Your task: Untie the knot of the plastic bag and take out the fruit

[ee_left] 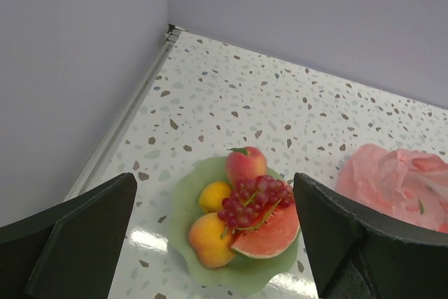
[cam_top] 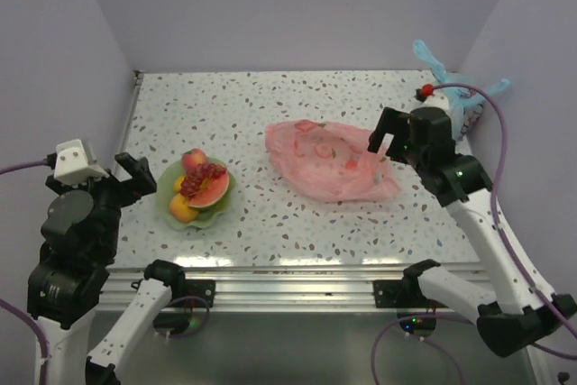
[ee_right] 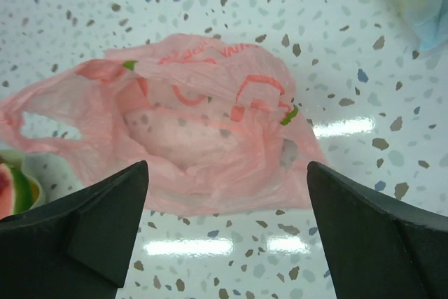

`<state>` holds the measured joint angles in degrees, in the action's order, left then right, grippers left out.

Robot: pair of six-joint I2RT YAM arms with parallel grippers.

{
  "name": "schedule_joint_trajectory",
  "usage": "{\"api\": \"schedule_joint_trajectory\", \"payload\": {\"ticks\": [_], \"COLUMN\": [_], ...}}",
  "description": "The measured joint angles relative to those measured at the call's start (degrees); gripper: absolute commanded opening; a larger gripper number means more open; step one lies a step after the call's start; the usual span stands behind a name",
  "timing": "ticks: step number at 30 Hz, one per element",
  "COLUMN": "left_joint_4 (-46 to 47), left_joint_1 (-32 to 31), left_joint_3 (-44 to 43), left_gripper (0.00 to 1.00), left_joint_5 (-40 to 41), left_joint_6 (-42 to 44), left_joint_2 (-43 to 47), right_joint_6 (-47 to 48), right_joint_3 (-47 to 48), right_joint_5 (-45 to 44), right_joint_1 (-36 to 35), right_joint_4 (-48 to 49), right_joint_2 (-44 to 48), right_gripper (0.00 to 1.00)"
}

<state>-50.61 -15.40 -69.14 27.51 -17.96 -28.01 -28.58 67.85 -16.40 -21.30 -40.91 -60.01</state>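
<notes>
The pink plastic bag [cam_top: 329, 161] lies flat and crumpled mid-table, and it also shows in the right wrist view [ee_right: 203, 124]. I see no tied knot; a loose handle loop [ee_right: 42, 125] lies at its left end. The fruit sits in a green bowl [ee_left: 183, 201]: a peach [ee_left: 245, 164], a yellow fruit [ee_left: 213, 196], an orange fruit [ee_left: 208, 240], a watermelon slice [ee_left: 271, 234] and a grape cluster [ee_left: 253, 198]. My left gripper [ee_left: 213, 180] is open and empty high up, to the left of the bowl. My right gripper [ee_right: 227, 166] is open and empty well above the bag's right edge [cam_top: 386, 140].
A light blue bag [cam_top: 455, 96] with long tied ears stands at the back right by the wall. Walls close the table at the left, back and right. The bowl [cam_top: 165, 196] sits near the front left edge.
</notes>
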Motion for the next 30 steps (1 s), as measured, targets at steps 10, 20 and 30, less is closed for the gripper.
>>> {"api": "schedule_joint_trajectory", "payload": {"ticks": [10, 20, 30], "left_joint_4": [-6.9, -10.7, -17.7], "left_joint_1": [0.0, 0.0, 0.0], "left_joint_3": [-8.6, -10.6, -10.7], "left_gripper": [1.0, 1.0, 1.0], "left_joint_5": [5.5, 6.3, 5.2], "left_joint_6": [-0.1, -2.1, -5.6], "left_joint_2": [6.5, 15.8, 19.6], "right_joint_6": [5.8, 9.3, 10.2], "right_joint_3": [8.5, 8.3, 6.7], "right_joint_5": [-3.7, -10.0, -11.1], "right_joint_1": [0.0, 0.0, 0.0], "right_joint_4": [-12.0, -17.2, -22.8], "right_joint_2": [26.1, 46.8, 52.3], "right_gripper": [0.99, 0.99, 0.99]}}
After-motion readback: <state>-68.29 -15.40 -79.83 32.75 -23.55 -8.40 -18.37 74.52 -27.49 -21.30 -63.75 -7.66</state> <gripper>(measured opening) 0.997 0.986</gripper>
